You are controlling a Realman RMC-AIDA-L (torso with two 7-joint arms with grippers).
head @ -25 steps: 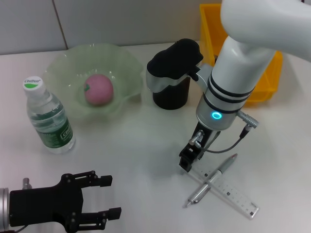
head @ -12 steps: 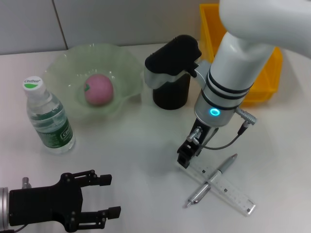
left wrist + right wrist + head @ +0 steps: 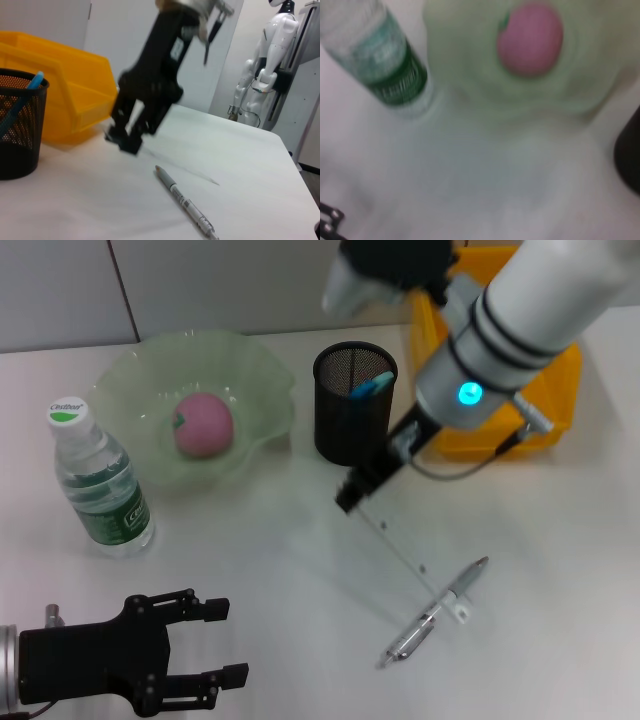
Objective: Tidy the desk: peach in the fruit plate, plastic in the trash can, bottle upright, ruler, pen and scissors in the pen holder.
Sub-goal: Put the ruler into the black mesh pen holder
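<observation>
A pale panelled wall [image 3: 150, 285] runs behind the work surface; a white humanoid robot figure [image 3: 267, 65] stands by the far wall.

Peach [image 3: 204, 424] in fruit plate [image 3: 255, 367], near desk [image 3: 260, 550] back edge. Bottle [image 3: 98, 480] upright left-front of plate. Pen holder [image 3: 352, 412] right of plate, scissors in it. Trash can [image 3: 545, 400] further right. Pen [image 3: 432, 613] toward front edge, ruler [image 3: 412, 557] in right gripper.
</observation>
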